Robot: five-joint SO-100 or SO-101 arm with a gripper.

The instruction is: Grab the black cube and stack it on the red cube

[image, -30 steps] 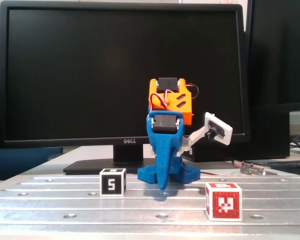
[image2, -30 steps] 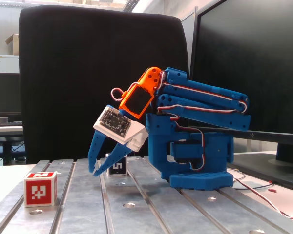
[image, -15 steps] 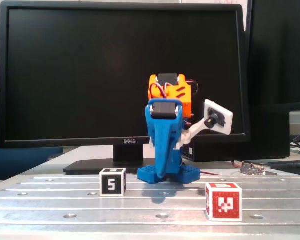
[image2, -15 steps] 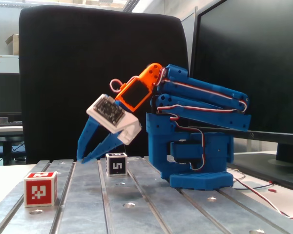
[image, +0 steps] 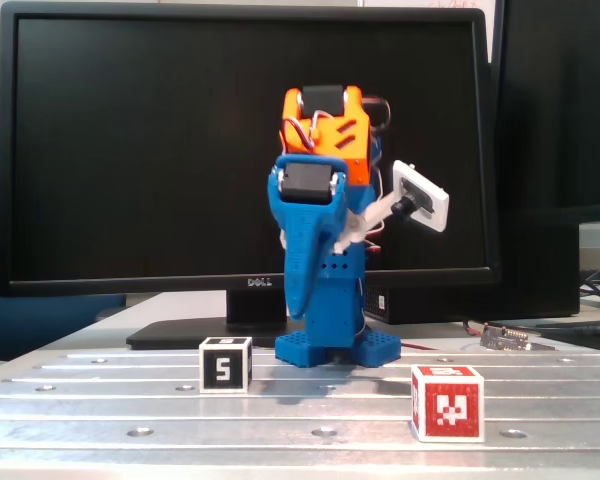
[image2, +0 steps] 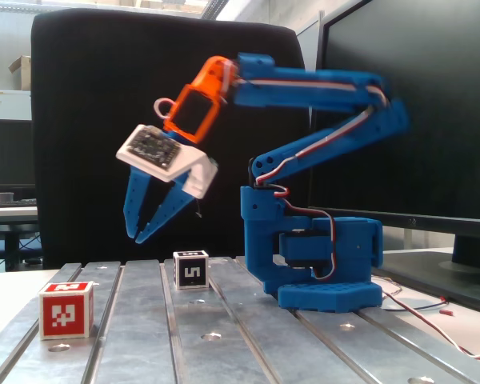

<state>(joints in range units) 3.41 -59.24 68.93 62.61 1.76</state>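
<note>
The black cube [image: 225,365] with its white "5" sits on the slotted metal table, left of the arm's base in one fixed view; in the side fixed view the black cube [image2: 190,270] stands just in front of the base. The red cube [image: 447,402] rests nearer the front edge at the right, and the red cube [image2: 66,310] appears far left from the side. My blue gripper [image2: 135,239] hangs in the air, pointing down, above and forward of the black cube, touching neither. Its fingertips nearly meet, with nothing between them. From the front the gripper [image: 293,314] is seen edge-on.
The arm's blue base [image2: 328,272] is fixed to the metal table [image: 100,400]. A black monitor [image: 160,150] stands behind. A small circuit board [image: 505,338] lies at the back right. Red and white wires [image2: 432,316] trail off the table behind the base.
The arm has lifted and stretched forward. The gripper rose from just above the table beside the black cube to well above it. Both cubes stayed put.
</note>
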